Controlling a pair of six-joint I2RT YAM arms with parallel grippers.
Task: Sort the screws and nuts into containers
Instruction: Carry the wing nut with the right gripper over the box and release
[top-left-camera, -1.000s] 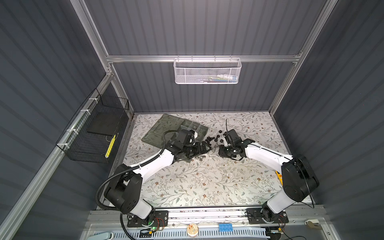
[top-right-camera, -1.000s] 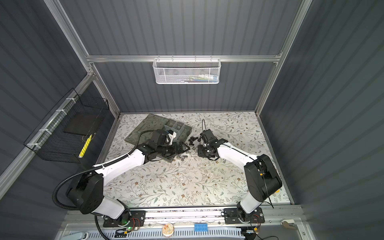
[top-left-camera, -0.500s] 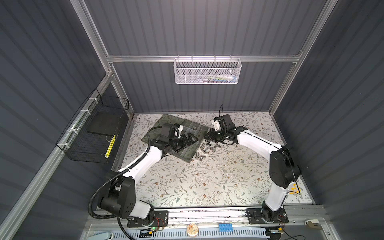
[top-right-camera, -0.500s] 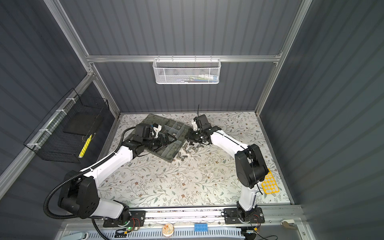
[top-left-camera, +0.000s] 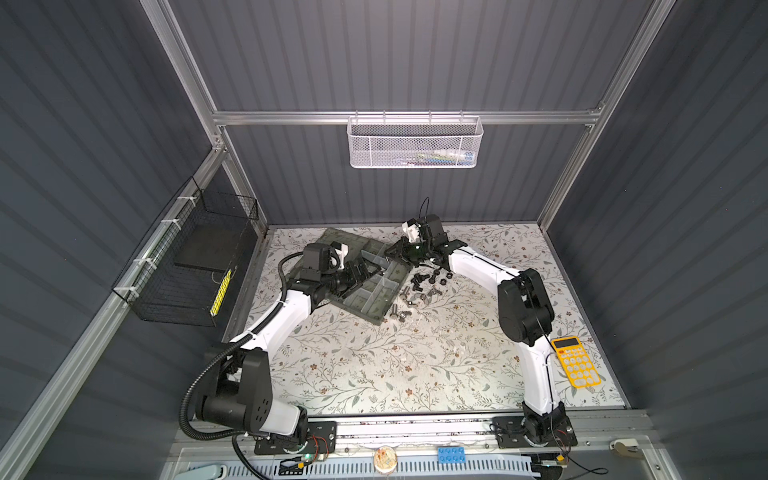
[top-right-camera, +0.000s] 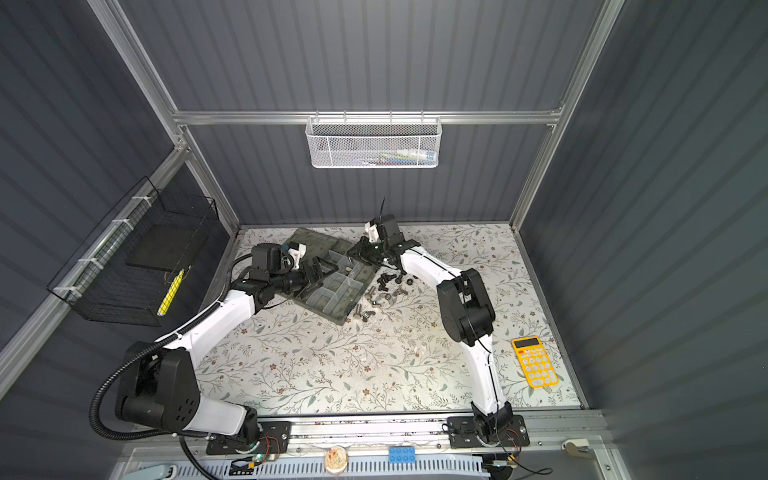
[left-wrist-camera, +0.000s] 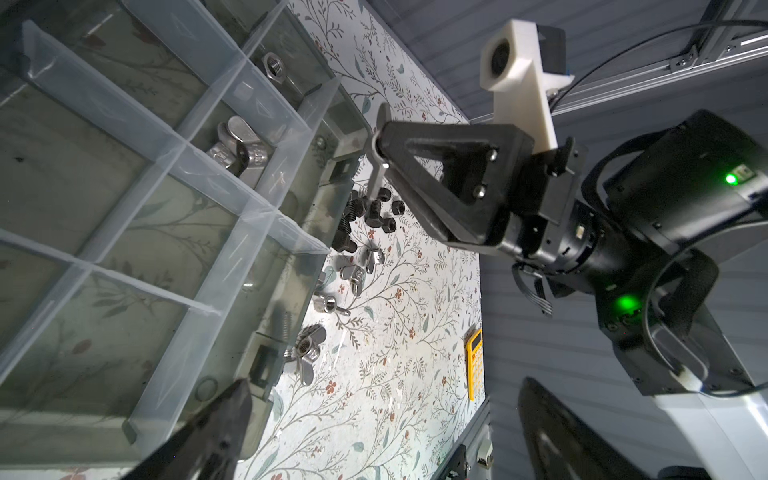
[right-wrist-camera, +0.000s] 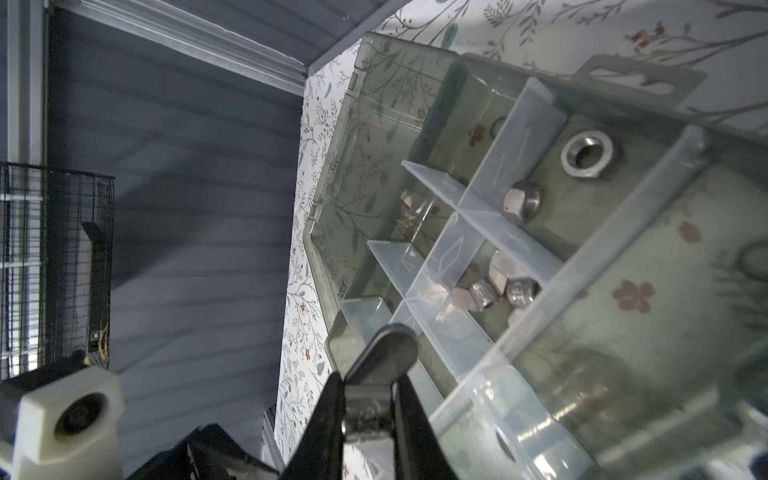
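Both tools have left the loose heap, where they were a sec ago, and are now at the organizer box (top-left-camera: 368, 301). The right arm has swung off the yellow calculator (top-left-camera: 575, 361), which is now in full view.

Right tool (right-wrist-camera: 368, 399) is clenched on 1 silver winged nut (right-wrist-camera: 384, 349), as far as the wrist views show, held clear above the box's far right corner. Left tool (top-left-camera: 363, 270) hangs over the box's mid part, jaws spread wide, nothing between them. Box lies askew on the counter (top-left-camera: 415, 374), lid (top-left-camera: 336, 237) folded flat behind it.

Contents, per the right wrist view:
- End compartment (right-wrist-camera: 561, 216): 1 silver hex nut (right-wrist-camera: 586, 156) + 1 silver hex-ended piece (right-wrist-camera: 521, 203).
- Next compartment (right-wrist-camera: 471, 270): 3 silver pieces (right-wrist-camera: 498, 286) bunched together; the left wrist view shows winged shapes among them.
- 1 more small piece (right-wrist-camera: 409, 208) shows thru a divider, can't tell what.

On the counter just right of the box:
- approx 7 black screws and nuts (top-left-camera: 430, 278) at the far end
- approx 6 or 7 silver screws and winged nuts (top-left-camera: 413, 299) nearer the front

They overlap, so no exact count.
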